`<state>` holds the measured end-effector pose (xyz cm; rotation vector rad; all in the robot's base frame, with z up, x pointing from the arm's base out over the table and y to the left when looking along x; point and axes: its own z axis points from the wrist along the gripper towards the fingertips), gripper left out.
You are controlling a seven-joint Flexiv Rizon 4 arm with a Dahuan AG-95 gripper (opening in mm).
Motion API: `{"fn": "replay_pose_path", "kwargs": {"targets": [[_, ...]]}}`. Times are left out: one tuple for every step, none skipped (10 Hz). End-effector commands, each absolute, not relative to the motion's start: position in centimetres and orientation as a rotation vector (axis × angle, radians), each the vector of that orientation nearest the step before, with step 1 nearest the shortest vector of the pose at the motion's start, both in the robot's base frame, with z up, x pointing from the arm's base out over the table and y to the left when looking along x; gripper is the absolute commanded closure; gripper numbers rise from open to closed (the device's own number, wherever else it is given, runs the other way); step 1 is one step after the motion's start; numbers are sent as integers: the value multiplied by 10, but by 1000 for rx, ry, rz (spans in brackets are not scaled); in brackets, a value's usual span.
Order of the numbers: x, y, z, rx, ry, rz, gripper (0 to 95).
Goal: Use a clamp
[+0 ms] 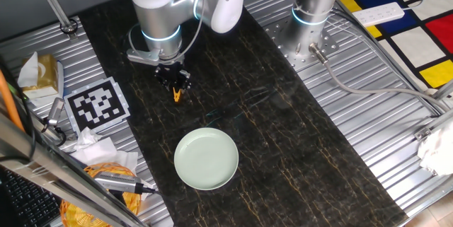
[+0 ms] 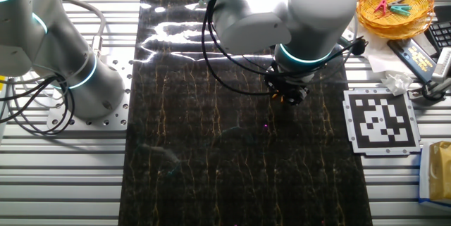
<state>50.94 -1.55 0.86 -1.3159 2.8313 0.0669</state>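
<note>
Orange and tiny, the little plastic clothespin clamp (image 1: 177, 95) hangs from your black two-finger gripper (image 1: 174, 82), whose fingers are pinched together on it, above the dark marble-look mat (image 1: 283, 156). It looks light, stiff and springy, so squeeze its back end. Further right, the round pale green plate (image 1: 206, 158) holds nothing. The yellow woven basket (image 2: 394, 5) holds more small clips.

Even, bright overhead light in both views — a white glare streak lies on the dark mat (image 2: 176, 32) in the other fixed view. Shadows are soft; focus mostly sharp — foreground bar (image 1: 42, 163) blurred.
</note>
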Motion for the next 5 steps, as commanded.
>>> {"fn": "replay_pose_path", "kwargs": {"targets": [[510, -15, 8, -1339, 2824, 69, 570], [510, -15, 8, -1353, 2819, 68, 570], [510, -15, 8, -1370, 2813, 68, 570], [510, -15, 8, -1379, 2810, 69, 570], [510, -15, 8, -1385, 2808, 70, 570]]}}
